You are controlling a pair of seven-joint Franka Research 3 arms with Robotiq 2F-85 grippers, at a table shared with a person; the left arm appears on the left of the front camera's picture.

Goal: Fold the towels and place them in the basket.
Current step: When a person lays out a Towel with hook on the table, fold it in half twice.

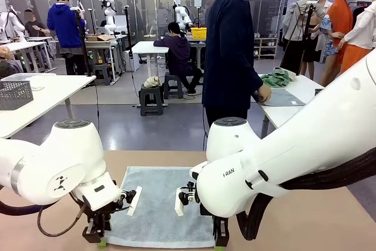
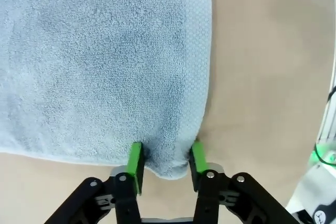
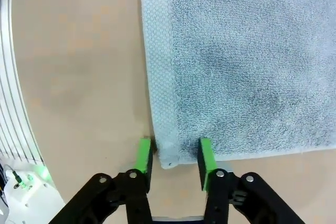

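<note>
One pale blue-grey towel point(image 1: 155, 204) lies spread flat on the tan tabletop point(image 1: 329, 221) in the front view, in the middle, near the robot's side. The left end effector point(image 1: 97, 238) is down at the towel's near left corner and the right end effector point(image 1: 220, 239) at its near right corner, both arms bent low over the cloth. A person point(image 1: 232, 45) in dark clothes stands at the far side, one hand resting on a neighbouring table to the right.

The left wrist view looks straight down on that corner. The left end effector point(image 2: 166, 161) is grasping it – the green pads point(image 2: 135, 163) press against the cloth from both sides, and the terry puckers up between them. The rest of the towel point(image 2: 105, 61) stretches away flat, its woven border running along the edge beside bare tabletop point(image 2: 262, 77).

In the right wrist view the right end effector point(image 3: 174, 158) is likewise grasping its corner – the pads point(image 3: 205, 156) sit on either side of the border strip, touching it, with the corner tip slightly bunched between them. The towel point(image 3: 241, 61) lies flat beyond, with bare tabletop point(image 3: 79, 77) beside its border.
</note>
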